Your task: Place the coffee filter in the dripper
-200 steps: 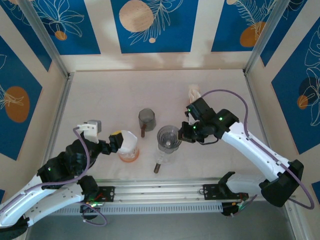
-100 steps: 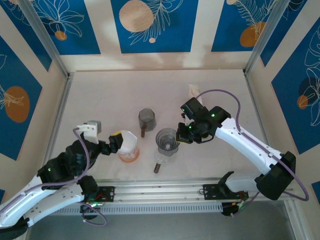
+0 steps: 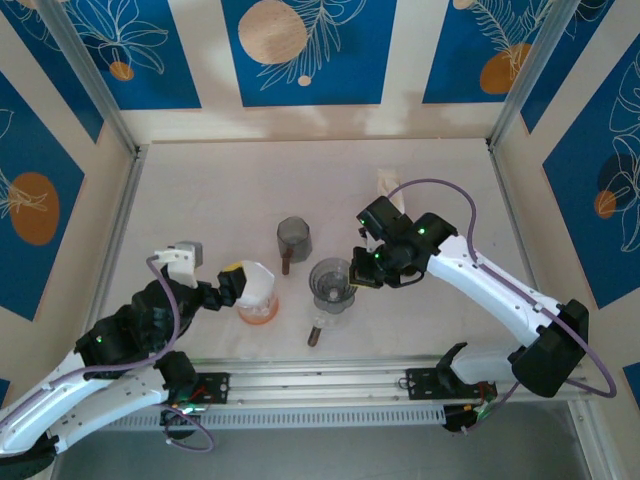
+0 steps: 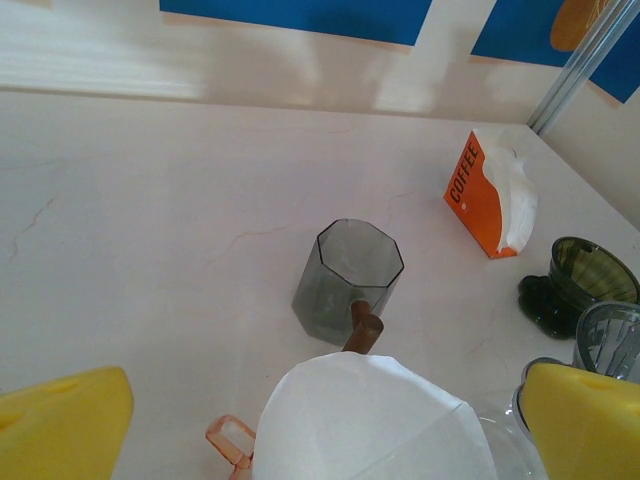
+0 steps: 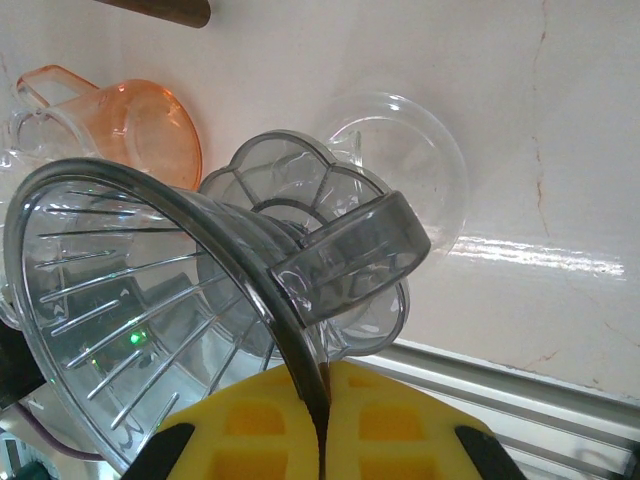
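Leftward, right hand [image 3: 362, 273] on dripper [image 3: 330, 281]

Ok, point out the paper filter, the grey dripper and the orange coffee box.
paper filter [image 4: 375, 425]: left wrist view, middle of its white top.
grey dripper [image 5: 115, 285]: right wrist view, ribbed inner wall.
orange coffee box [image 4: 476, 198]: left wrist view, printed orange side.
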You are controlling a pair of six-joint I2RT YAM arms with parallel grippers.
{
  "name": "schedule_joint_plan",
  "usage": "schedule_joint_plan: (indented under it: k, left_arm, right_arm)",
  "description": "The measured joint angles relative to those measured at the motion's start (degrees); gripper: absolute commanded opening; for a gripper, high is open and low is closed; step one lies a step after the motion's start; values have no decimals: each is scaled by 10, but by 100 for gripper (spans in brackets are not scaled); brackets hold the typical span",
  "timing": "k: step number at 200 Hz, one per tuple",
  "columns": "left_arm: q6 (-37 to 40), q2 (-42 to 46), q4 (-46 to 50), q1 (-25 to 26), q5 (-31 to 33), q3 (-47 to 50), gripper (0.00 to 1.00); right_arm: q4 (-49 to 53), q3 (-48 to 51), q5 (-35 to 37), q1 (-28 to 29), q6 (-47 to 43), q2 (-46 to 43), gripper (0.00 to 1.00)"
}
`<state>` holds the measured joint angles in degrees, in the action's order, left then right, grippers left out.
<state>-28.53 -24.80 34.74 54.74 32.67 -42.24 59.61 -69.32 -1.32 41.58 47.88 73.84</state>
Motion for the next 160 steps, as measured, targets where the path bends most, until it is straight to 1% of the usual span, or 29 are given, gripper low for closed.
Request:
schedule_joint_plan:
  k: [19, 54, 96, 130, 160]
  left_arm:
    - [0, 0, 0, 0, 0, 0, 100]
    - [0, 0, 0, 0, 0, 0, 100]
    - [0, 0, 0, 0, 0, 0, 100]
    - [0, 0, 0, 0, 0, 0, 100]
    - [2, 0, -2, 0, 0, 0, 100]
  right_arm:
    - [0, 0, 0, 2, 0, 0, 5]
    - [-1, 0, 0, 4, 4, 0, 27]
    - [-7, 1, 4, 5, 12, -3, 44]
    - [-10, 8, 20, 5, 16, -30, 49]
    - [-11, 9, 45, 3, 15, -59, 50]
